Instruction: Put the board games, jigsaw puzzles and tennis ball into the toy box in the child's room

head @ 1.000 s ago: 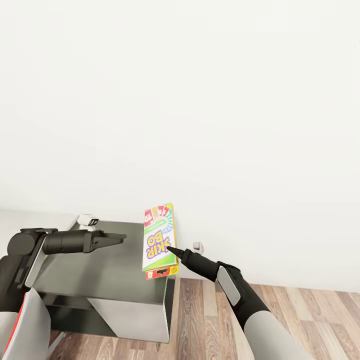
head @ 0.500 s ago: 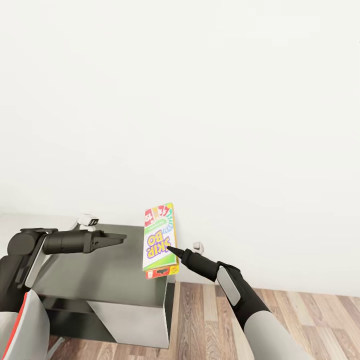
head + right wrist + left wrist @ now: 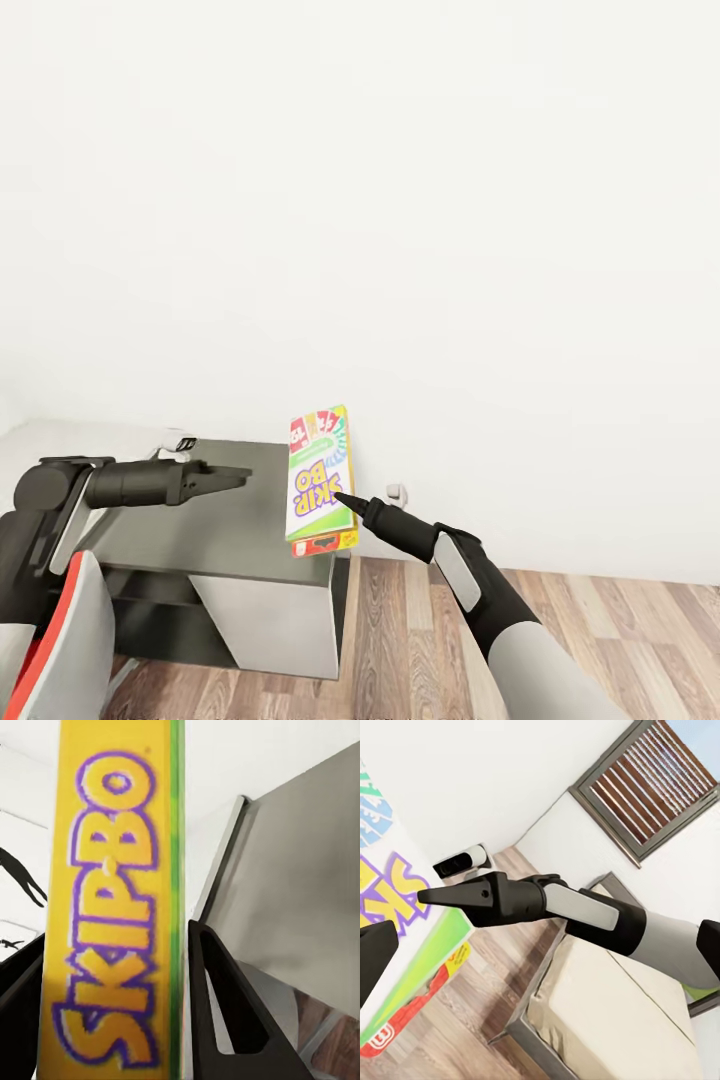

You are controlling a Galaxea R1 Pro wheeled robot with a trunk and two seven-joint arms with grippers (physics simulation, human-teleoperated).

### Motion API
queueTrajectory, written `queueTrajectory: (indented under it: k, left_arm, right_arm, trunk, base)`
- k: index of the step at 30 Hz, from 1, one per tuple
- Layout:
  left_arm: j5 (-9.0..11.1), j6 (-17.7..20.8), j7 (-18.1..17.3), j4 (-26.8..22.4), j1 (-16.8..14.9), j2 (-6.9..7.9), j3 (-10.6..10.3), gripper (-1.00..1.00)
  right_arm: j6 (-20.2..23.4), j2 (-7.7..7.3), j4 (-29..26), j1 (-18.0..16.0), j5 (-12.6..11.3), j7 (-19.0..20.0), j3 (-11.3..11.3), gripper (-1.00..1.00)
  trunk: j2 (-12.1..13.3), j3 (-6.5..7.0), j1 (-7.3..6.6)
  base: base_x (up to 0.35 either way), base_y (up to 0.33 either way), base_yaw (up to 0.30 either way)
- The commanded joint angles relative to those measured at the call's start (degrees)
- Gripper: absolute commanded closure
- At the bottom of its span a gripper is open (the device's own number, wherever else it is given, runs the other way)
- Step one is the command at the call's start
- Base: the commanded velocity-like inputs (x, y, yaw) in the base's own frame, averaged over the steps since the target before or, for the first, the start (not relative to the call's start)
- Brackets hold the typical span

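The right claw (image 3: 340, 497) grips the card game box (image 3: 320, 480) upright for carrying above the table (image 3: 240, 560); the left claw (image 3: 240, 474) appears open, empty.

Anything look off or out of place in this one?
Only the Skip-Bo box: it hangs in the air, upright and slightly tilted, clamped by the right gripper over the dark desk's edge rather than lying flat. That fits a carry. The left gripper holds nothing. No spill or damage shows.
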Motion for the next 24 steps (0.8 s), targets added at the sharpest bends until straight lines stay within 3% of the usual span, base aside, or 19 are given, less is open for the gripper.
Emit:
queueTrajectory:
  k: [1, 9, 24]
  left_arm:
    - [-0.33, 0.61, -0.22, -0.01, -0.05, 0.01, 0.06, -1.0]
    - [-1.41, 0.65, -0.22, -0.01, -0.05, 0.0, 0.13, -1.0]
    - [-1.63, 0.7, -0.22, -0.01, -0.05, 0.0, 0.2, -1.0]
  right_arm:
    - [0.45, -0.05, -0.02, -0.05, -0.52, -0.07, 0.01, 1.0]
    - [0.47, -0.03, -0.02, -0.05, -0.54, -0.07, 0.01, 1.0]
    - [0.44, -0.02, -0.02, -0.05, -0.6, -0.07, 0.0, 1.0]
  trunk:
    - [-0.12, -0.03, 0.02]
    - [-0.12, 0.73, 0.02]
    - [-0.12, 2.16, 0.02]
  base:
    - [-0.077, 0.0, 0.0]
    - [-0.036, 0.0, 0.0]
    - [-0.15, 0.0, 0.0]
